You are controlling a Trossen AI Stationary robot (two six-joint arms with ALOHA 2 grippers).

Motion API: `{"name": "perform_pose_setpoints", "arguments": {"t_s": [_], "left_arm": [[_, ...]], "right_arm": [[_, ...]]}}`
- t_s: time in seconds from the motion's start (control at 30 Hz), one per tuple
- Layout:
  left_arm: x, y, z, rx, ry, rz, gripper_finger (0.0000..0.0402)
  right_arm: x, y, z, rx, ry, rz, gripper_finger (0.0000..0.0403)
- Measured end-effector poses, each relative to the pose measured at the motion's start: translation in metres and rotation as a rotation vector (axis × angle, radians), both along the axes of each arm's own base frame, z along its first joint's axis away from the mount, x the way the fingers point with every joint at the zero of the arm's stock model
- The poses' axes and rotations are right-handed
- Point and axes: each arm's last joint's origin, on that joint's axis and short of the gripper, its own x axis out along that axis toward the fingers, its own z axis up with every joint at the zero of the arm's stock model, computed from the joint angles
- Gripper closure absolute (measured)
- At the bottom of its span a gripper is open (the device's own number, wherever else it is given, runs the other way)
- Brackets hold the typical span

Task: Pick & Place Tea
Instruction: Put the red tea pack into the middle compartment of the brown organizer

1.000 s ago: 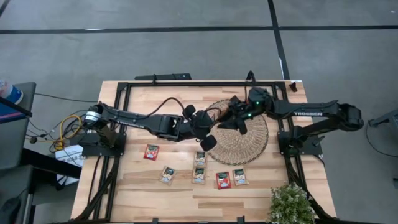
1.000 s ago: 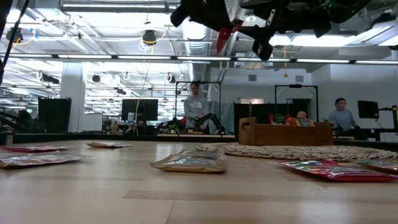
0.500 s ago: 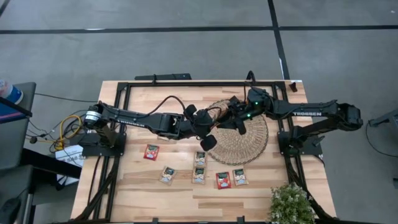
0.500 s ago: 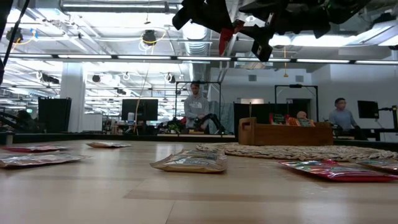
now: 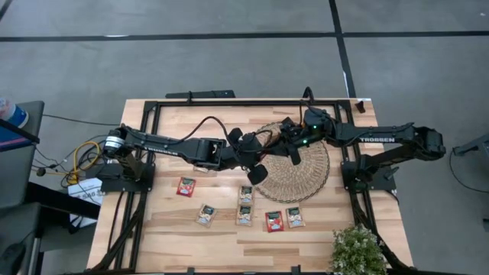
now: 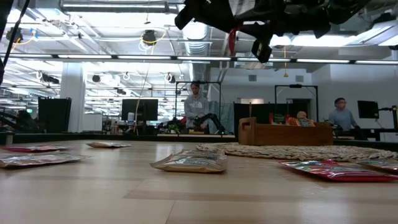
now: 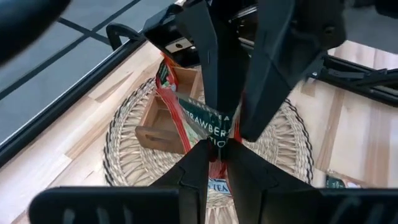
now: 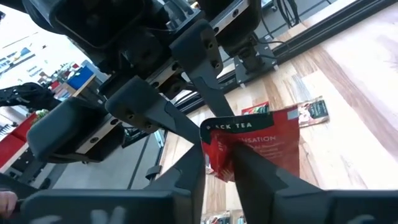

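Note:
A red tea sachet (image 7: pixel 205 124) hangs in the air over the left rim of the round wicker mat (image 5: pixel 299 172), between both grippers. My left gripper (image 7: pixel 216 149) reaches in from the table's left and is shut on the sachet. Coming from the right, my right gripper (image 8: pixel 219 165) is closing on it. In the low view the sachet (image 6: pixel 231 42) shows edge-on, high above the table. The wooden tray (image 7: pixel 158 121) stands on the mat below the grippers. Several more sachets, such as a red one (image 5: pixel 186 186) and a pale one (image 5: pixel 244 215), lie flat on the table's near half. My left gripper pinches the red sachet by one edge (image 7: pixel 213 138) between its two fingers, slanting down from the table's left. The sachet is lifted clear of the mat and stands roughly upright. My right gripper has the sachet's opposite edge (image 8: pixel 214 155) between its two fingers, coming nearly level from the table's right. The sachet's printed red face (image 8: pixel 267 149) spreads beyond the fingers, clear of the table.
A potted plant (image 5: pixel 357 250) stands at the near right corner. A black metal frame (image 5: pixel 229 103) runs round the table's edges. Bare wood lies between the sachets and the near edge. People show in the room beyond the table.
My right gripper has been closing on the red sachet that my left gripper holds up; both hands have stayed in place. In the low view the sachet has turned from a slanting flap to nearly edge-on.

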Motion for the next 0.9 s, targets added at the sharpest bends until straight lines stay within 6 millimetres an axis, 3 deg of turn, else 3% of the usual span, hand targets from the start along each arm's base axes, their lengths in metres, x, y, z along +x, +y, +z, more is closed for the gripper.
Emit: {"name": "perform_pose_setpoints", "arguments": {"t_s": [0.23,0.6,0.9], "left_arm": [[0.0,0.0,0.0,-0.011,-0.005,0.001,0.0356],[-0.001,0.0,-0.001,0.0,0.002,0.026,0.0353],[-0.001,0.001,-0.001,0.018,0.005,0.051,0.0337]], "right_arm": [[0.0,0.0,0.0,-0.007,-0.002,0.0,0.0397],[-0.004,0.002,0.001,0.005,0.017,0.004,0.0402],[-0.032,-0.001,-0.004,-0.022,0.205,-0.018,0.0403]]}}
